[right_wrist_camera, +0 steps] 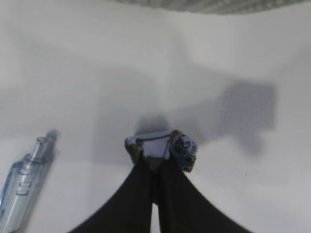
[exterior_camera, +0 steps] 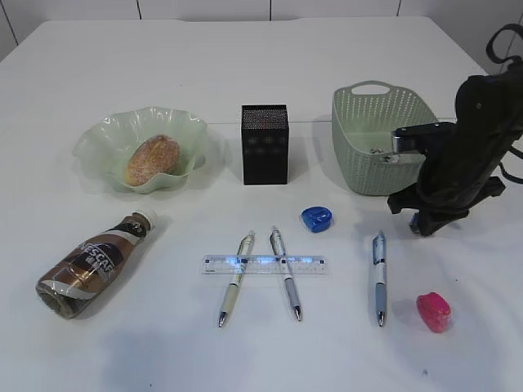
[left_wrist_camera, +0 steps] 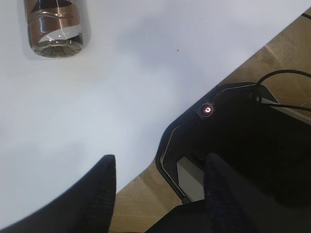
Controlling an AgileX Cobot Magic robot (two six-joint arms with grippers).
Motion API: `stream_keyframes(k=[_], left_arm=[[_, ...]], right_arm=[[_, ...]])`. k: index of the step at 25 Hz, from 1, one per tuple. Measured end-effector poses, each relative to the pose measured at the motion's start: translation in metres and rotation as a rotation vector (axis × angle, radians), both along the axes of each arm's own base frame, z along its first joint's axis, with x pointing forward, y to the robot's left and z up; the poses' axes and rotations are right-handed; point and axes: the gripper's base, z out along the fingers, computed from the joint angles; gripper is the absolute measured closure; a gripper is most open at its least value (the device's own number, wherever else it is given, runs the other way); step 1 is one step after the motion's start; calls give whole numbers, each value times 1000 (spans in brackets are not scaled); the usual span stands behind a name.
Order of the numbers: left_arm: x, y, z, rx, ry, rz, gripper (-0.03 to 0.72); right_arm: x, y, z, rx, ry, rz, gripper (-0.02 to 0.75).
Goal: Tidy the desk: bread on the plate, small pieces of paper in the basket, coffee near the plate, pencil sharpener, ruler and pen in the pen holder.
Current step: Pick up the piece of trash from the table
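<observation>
White desk (exterior_camera: 261, 359) w/ pens, ruler (exterior_camera: 263, 265); wood floor (left_wrist_camera: 286, 53) below.

bread (exterior_camera: 152, 158) on plate (exterior_camera: 102, 135), left of pen holder (exterior_camera: 265, 144)

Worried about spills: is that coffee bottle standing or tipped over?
Tipped over: the coffee bottle lies on its side on the desk, its white cap on.

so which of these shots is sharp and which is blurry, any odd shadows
Exterior view: sharp and evenly lit, with bluish glare on the ruler. Left wrist view: the coffee bottle is fairly crisp, the near fingers soft. Right wrist view: soft overall, the pen hazy, and blocky shadows fall on the desk behind the paper scrap.
</observation>
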Motion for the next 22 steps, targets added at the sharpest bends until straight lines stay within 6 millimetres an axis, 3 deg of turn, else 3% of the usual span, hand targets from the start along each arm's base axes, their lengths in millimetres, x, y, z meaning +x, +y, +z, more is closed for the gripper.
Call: stream_keyframes(k=[7,9,16,22], left_arm=[[0,0,0,0,0,0,287],[0,0,0,0,0,0,287],[0,0,0,0,0,0,287],[0,0,0,0,0,0,287]], right_arm=[[-8,-1,37,1,-39,-2,722],[-15,-1,63,4,-84,-3,722],[-31,-2,112,14,-183,-6,722],[-34,-2,127,22,-221,-8,722]])
